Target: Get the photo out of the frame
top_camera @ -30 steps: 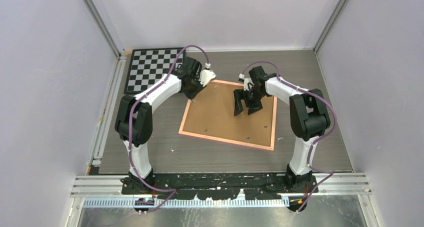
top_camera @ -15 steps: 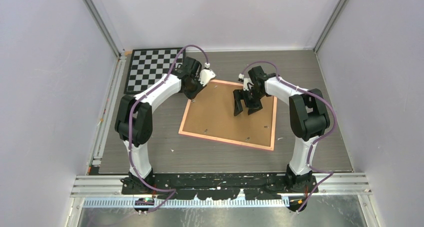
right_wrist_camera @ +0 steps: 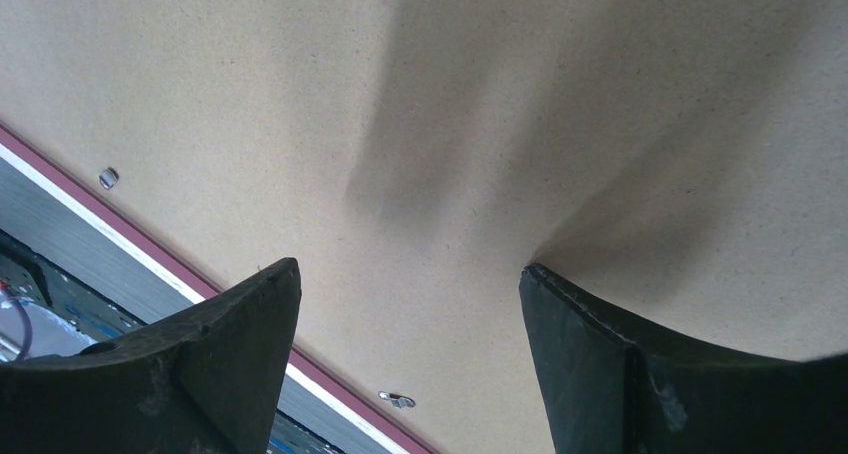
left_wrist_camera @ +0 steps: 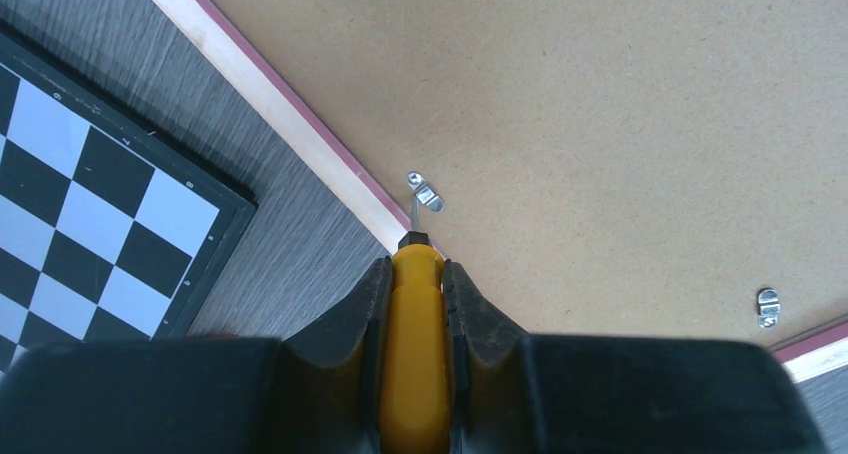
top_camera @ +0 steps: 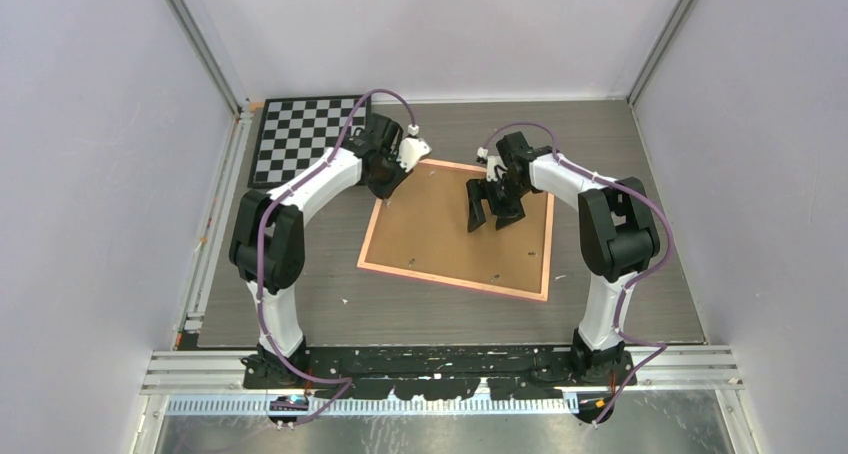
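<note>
The pink-bordered rectangular picture frame (top_camera: 450, 282) is lying face-down on the surface (top_camera: 300, 309), photo hidden under its fibreboard back (top_camera: 440, 234). The left tool (left_wrist_camera: 417, 270) is gripping a yellow-handled screwdriver (left_wrist_camera: 415, 324) at the ten o'clock metal clip (left_wrist_camera: 425, 191); the wide-spread right tool (right_wrist_camera: 408, 272) should be bracing while it swivels gently.

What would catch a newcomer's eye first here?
A big pink-edged frame lies face down mid-table, brown back up. The left pincer grips a yellow-handled screwdriver, its tip at a small metal clip by the frame's edge. The right pincer stands open over the back; a chessboard sits at the far left corner.
</note>
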Motion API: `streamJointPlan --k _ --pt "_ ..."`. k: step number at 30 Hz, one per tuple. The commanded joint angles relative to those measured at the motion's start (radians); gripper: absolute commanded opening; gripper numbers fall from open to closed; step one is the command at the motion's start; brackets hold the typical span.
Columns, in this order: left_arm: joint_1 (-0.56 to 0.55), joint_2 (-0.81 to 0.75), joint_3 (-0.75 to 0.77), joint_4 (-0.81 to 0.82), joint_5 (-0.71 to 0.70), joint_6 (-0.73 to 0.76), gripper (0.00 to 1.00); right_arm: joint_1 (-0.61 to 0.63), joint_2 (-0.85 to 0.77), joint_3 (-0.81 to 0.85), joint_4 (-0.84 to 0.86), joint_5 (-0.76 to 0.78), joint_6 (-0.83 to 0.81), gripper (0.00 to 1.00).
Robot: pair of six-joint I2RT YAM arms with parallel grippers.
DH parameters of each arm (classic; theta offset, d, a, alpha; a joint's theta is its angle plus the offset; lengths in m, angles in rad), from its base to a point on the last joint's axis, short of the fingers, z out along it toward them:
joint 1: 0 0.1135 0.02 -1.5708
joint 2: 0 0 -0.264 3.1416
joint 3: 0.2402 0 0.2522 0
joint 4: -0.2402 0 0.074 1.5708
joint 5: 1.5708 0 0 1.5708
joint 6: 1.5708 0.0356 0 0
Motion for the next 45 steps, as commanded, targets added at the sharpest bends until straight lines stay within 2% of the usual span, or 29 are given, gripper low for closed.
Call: streamJointPlan --k 1,6,19,29,36,41,45 --pt "-0.026 -0.016 -0.010 -0.091 0.199 -0.075 0.00 -0.002 0.068 -0.015 0.052 0.107 -0.027 0.86" --pt "-0.026 -0.009 -0.012 -0.071 0.219 -0.095 0.00 0.000 0.072 -0.014 0.052 0.108 -0.027 0.86" --pt "-0.025 0.050 0.017 -0.012 0.166 -0.130 0.00 0.000 0.080 -0.009 0.048 0.106 -0.034 0.86" --pt "0.030 -0.017 0.088 -0.084 0.259 -0.186 0.00 -0.002 0.031 -0.008 0.048 0.047 -0.053 0.86" --pt "0.147 -0.119 0.095 -0.156 0.317 -0.196 0.00 -0.001 -0.015 -0.006 0.029 -0.008 -0.074 0.87" --pt "0.301 -0.184 0.052 -0.217 0.396 -0.196 0.00 -0.002 -0.029 -0.003 0.013 -0.028 -0.102 0.88" --pt "0.457 -0.249 -0.038 -0.194 0.492 -0.227 0.00 -0.002 -0.025 0.000 0.008 -0.040 -0.104 0.88"
